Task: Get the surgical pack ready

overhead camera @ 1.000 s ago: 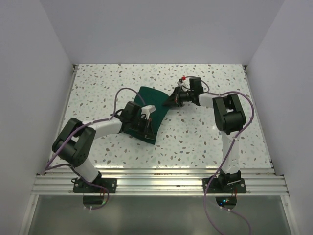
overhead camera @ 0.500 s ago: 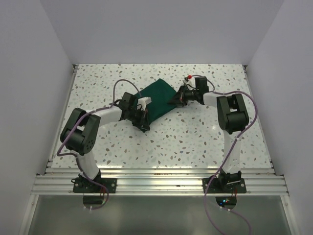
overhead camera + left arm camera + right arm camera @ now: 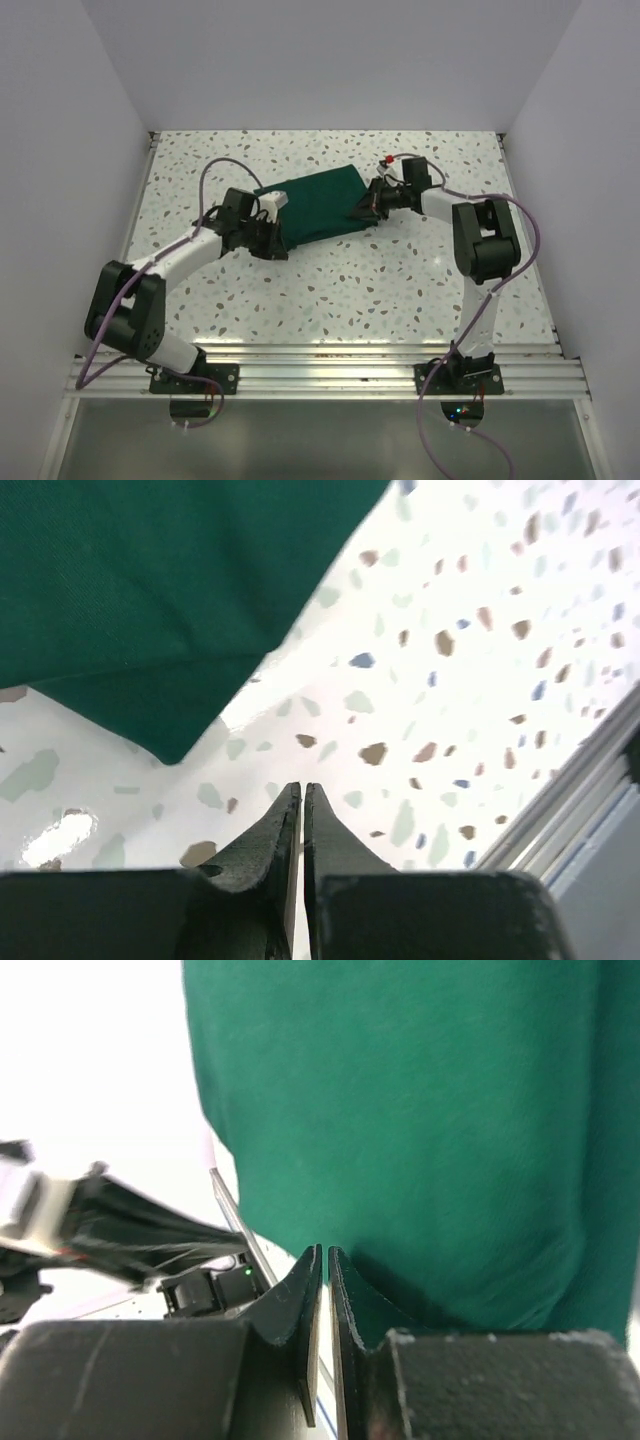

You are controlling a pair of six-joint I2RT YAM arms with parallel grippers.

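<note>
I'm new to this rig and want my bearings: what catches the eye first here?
The dark green drape stands out, lying toward the far side of the pale speckled table, between the two arms. The right pincer looks shut on the drape's right edge, with fabric bunched at its tips. The left pincer is shut and empty, just short of a drape corner.

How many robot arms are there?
2. The left arm reaches in from the left toward the green cloth; the right arm reaches in from the right to its other side.
</note>
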